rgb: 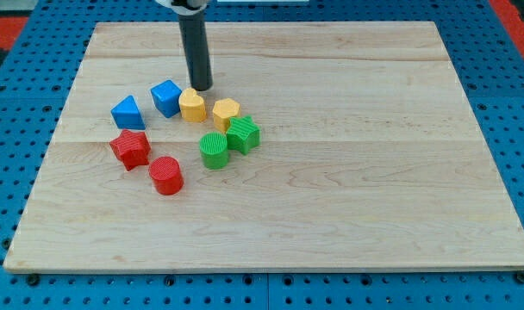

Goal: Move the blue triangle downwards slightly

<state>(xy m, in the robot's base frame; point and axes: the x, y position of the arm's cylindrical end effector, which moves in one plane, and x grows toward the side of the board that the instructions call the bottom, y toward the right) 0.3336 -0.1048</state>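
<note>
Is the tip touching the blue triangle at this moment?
No. My tip stands toward the view's top right of the blue triangle, just above the yellow block, with the blue cube between them.

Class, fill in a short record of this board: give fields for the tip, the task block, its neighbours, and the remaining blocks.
tip: my tip just above the yellow blocks
task block: blue triangle, far left of cluster
neighbours: blue cube to its right; red star below
others: two yellow blocks, green cylinder, green block, red cylinder
surface: wooden board
</note>
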